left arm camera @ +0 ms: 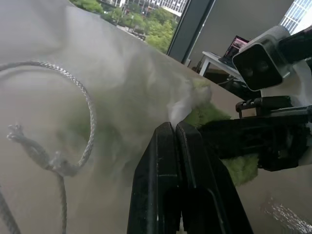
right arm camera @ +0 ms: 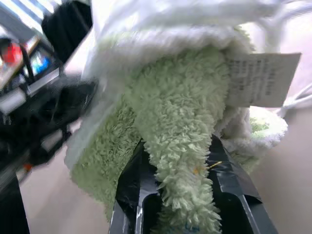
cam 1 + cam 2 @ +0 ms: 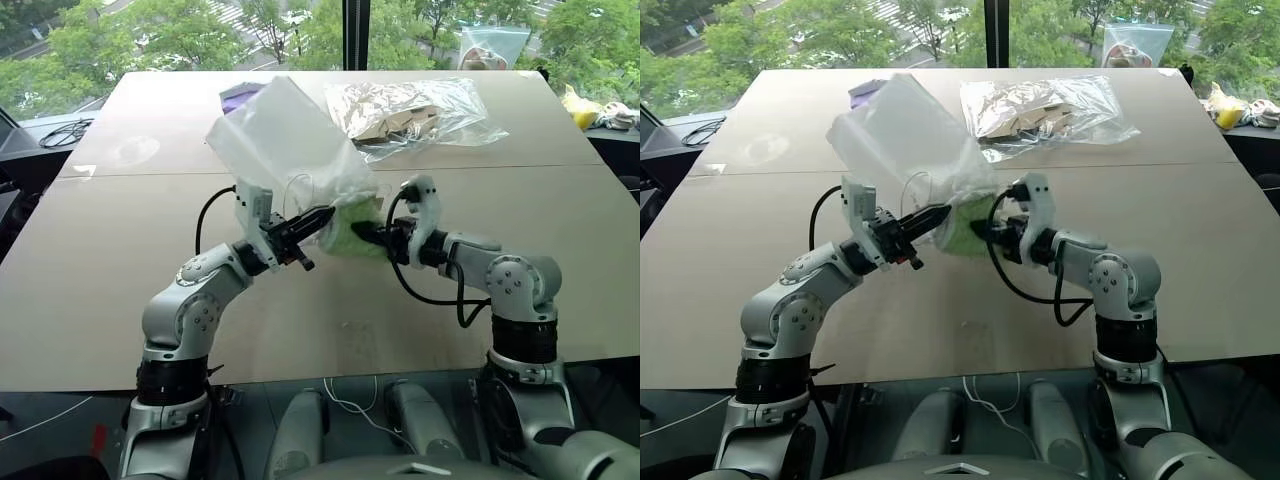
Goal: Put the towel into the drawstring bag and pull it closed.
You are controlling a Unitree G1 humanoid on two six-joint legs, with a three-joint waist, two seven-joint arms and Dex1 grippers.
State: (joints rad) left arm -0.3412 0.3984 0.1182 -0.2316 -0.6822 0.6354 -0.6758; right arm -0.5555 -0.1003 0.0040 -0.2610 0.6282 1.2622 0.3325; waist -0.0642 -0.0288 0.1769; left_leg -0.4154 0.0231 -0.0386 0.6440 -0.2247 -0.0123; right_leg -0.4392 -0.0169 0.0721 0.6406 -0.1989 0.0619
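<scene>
Above the table (image 3: pixel 120 300), the drawstring bag (image 3: pixel 285 135) stands raised just in front of the clear plastic bag (image 3: pixel 415 115), its mouth edge pinched in the clenched left gripper (image 3: pixel 318 218). The towel (image 3: pixel 352 228) sits at that mouth, mostly veiled by the bag's cloudy fabric. The right gripper (image 2: pixel 178 161) clamps a fold of it, its fingertips buried in pile.

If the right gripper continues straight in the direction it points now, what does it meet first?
Most likely the drawstring bag. The right gripper, shut on the towel, points toward the bag's mouth, held by the left gripper. The towel already seems partly inside; depth is unclear.
</scene>
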